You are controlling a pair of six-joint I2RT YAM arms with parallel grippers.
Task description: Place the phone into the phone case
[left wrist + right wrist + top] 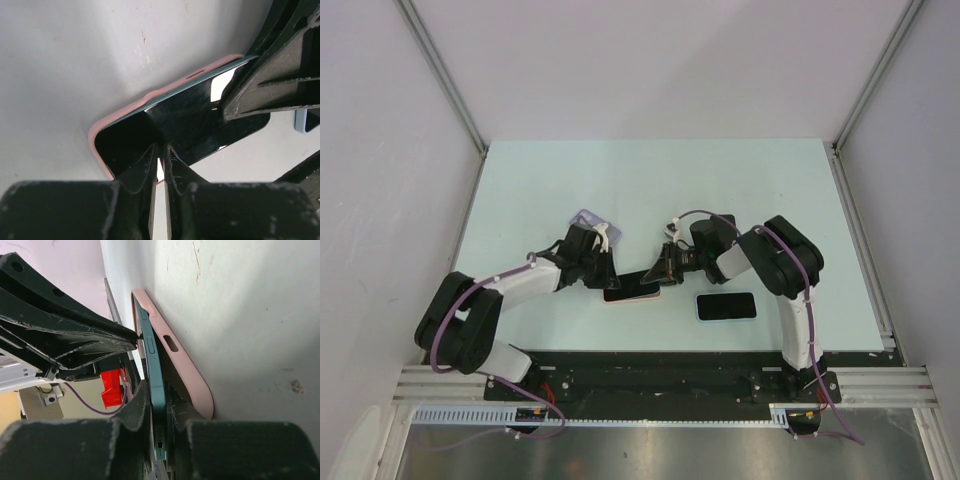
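From my station, the phone shows a teal-blue edge and a glossy black screen; the phone case is salmon pink. The table reads pale mint. A second handset is black-faced with a light blue border. The jaws are scuffed matte black.

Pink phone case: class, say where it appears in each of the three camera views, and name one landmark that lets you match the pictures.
Top external: pink phone case sits just below centre, only its rim showing around the phone.
Left wrist: a pink rim runs from lower left to upper right along the dark screen.
Right wrist: centre, seen edge-on, against the table.
Shared landmark: the teal-edged phone, lying in the case.
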